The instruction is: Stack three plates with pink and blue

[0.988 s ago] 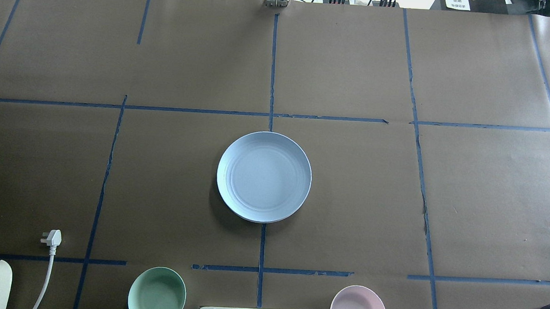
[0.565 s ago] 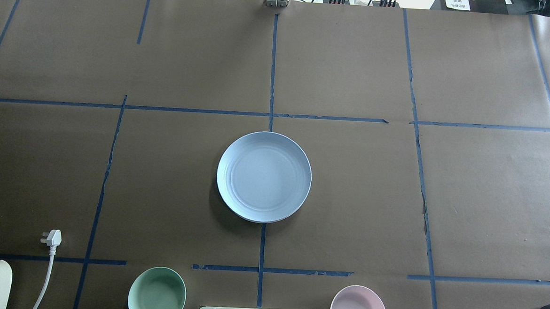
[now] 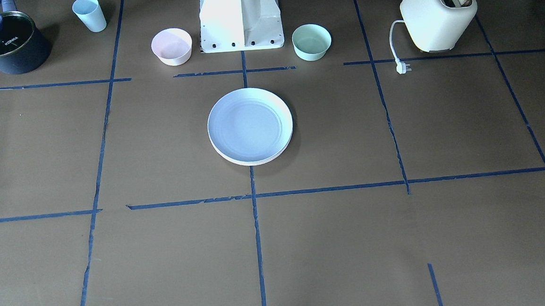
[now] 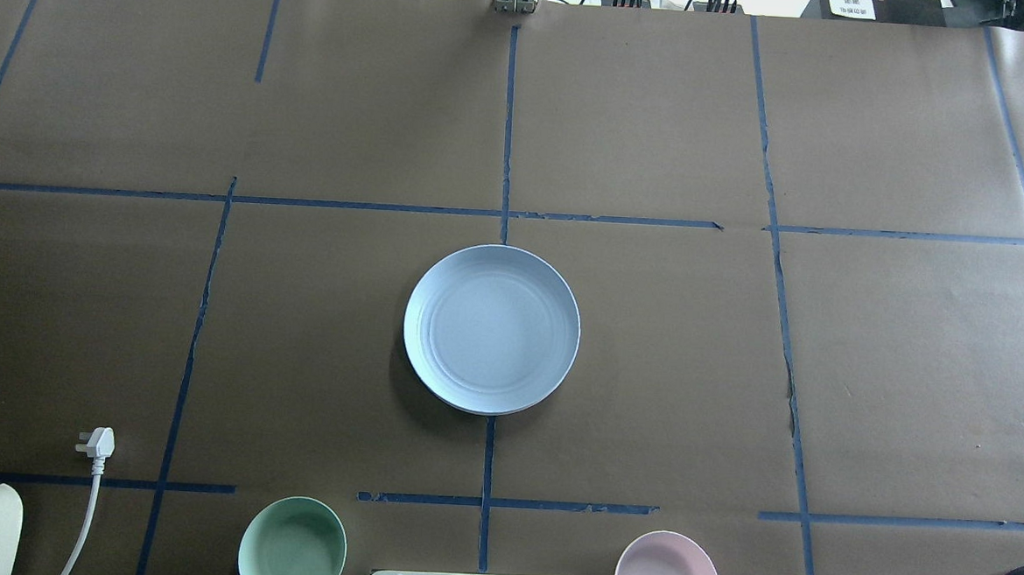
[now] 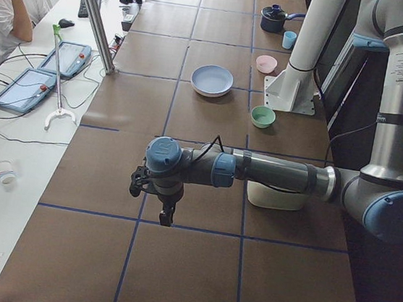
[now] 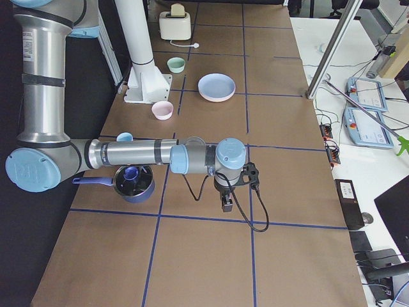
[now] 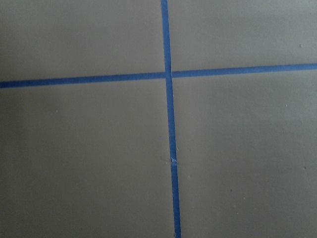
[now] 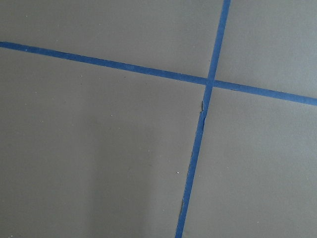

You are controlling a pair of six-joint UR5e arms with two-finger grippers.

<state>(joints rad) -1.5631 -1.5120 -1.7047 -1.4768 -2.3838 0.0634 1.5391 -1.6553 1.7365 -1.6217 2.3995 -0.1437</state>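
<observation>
A pale blue plate [image 4: 491, 328] lies on top of a stack at the table's centre, also in the front view [image 3: 247, 124]. A cream-white rim [image 3: 253, 162] shows under its near edge there. I cannot make out the pink plate. My left gripper [image 5: 159, 215] hangs over bare table far from the stack, seen only in the left side view. My right gripper [image 6: 225, 203] hangs over bare table at the other end, seen only in the right side view. I cannot tell whether either is open or shut. Both wrist views show only brown paper and blue tape.
A mint-green bowl [image 4: 292, 546] and a small pink bowl [image 4: 668, 572] flank the robot base [image 3: 240, 17]. A toaster [image 3: 439, 12] with its plug [image 4: 96, 443], a dark pot [image 3: 8, 44] and a blue cup [image 3: 89, 13] stand along the robot's side.
</observation>
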